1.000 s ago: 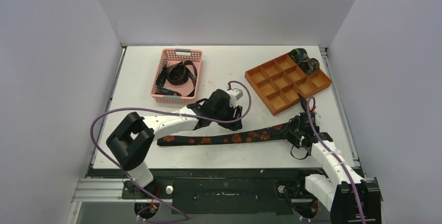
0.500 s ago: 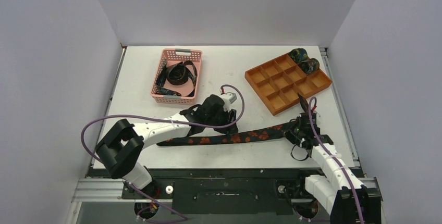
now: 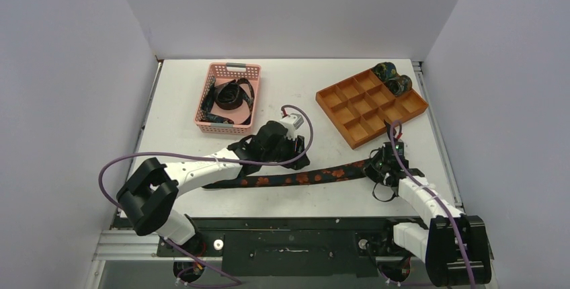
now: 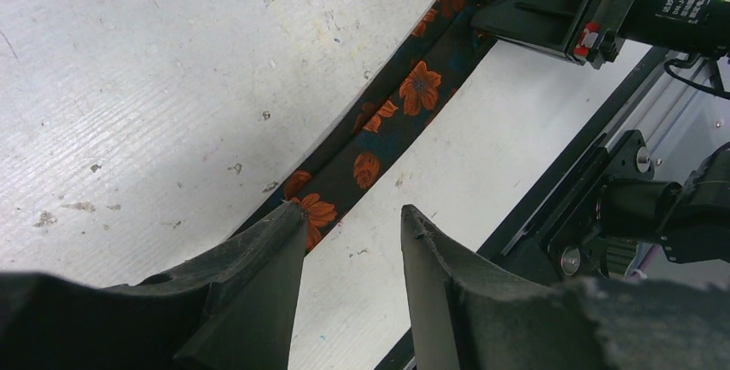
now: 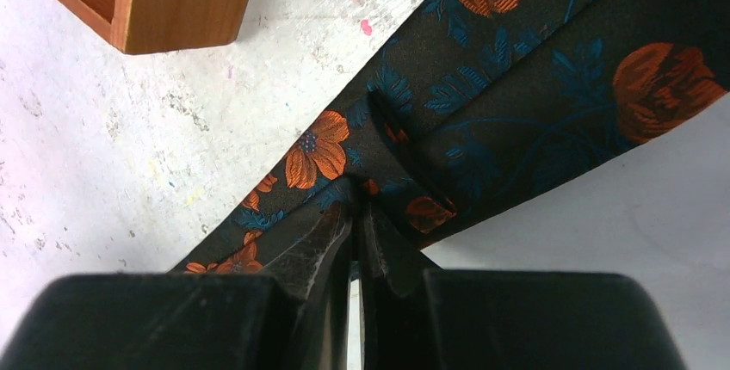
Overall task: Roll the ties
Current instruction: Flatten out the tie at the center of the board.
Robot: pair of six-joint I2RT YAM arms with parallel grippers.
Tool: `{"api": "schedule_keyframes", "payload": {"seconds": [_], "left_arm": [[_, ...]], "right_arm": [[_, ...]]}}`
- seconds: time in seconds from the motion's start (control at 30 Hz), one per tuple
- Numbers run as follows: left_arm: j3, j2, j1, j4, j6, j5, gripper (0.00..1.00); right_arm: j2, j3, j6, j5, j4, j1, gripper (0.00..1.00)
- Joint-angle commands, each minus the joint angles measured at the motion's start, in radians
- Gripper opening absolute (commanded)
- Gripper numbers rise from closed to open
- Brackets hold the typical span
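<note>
A dark tie [image 3: 296, 179] with orange flowers lies flat along the table's front, running left to right. My right gripper [image 3: 378, 167] is shut on its wide right end, pinching up a fold of the fabric [image 5: 516, 86] between the fingertips [image 5: 355, 202]. My left gripper [image 3: 294, 161] hovers open over the tie's middle. In the left wrist view the tie [image 4: 405, 103] runs diagonally ahead of the left gripper [image 4: 353, 215], passing under the left fingertip [image 4: 288, 224], and the tie's flowered edge and bare table lie between the fingers. Two rolled ties [image 3: 392, 78] sit in the tray's far corner.
The orange compartment tray [image 3: 363, 111] stands at the back right, its corner [image 5: 163, 0] close to my right gripper. A pink mesh basket [image 3: 233, 67] at the back left holds loose ties [image 3: 232, 95]. The table's front edge and black rail [image 4: 594, 189] lie just in front of the tie.
My right gripper has shut on the tie's wide end. My left gripper has risen slightly over the tie, its jaws a little narrower.
</note>
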Motion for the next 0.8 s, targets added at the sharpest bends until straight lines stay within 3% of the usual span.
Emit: {"api": "schedule_keyframes", "payload": {"seconds": [0.0,0.13,0.2,0.23,0.33,0.43,0.6,0.77], "left_arm": [[0.003,-0.014,-0.005,0.087,-0.028,-0.012,0.43],[0.034,0.019,-0.021,0.093,-0.028,0.005,0.43],[0.054,0.034,-0.033,0.083,-0.019,0.006,0.44],[0.061,0.039,-0.040,0.080,-0.011,0.002,0.45],[0.081,0.051,-0.060,0.059,0.007,-0.017,0.48],[0.081,0.055,-0.067,0.057,0.001,-0.022,0.49],[0.079,0.082,-0.072,0.125,-0.046,0.013,0.49],[0.186,0.193,-0.098,0.185,-0.084,0.071,0.47]], "right_arm": [[-0.040,0.036,-0.033,0.088,0.031,-0.008,0.05],[-0.058,0.054,-0.060,0.138,0.000,-0.008,0.05],[-0.062,0.063,-0.070,0.153,-0.012,-0.010,0.11],[-0.068,0.069,-0.072,0.159,-0.022,-0.009,0.17],[-0.096,0.099,-0.089,0.174,-0.066,-0.009,0.48],[-0.146,0.138,-0.114,0.209,-0.123,-0.003,0.60],[-0.135,0.178,-0.133,0.286,-0.193,-0.011,0.59],[-0.063,0.142,-0.098,0.228,-0.138,-0.050,0.44]]}}
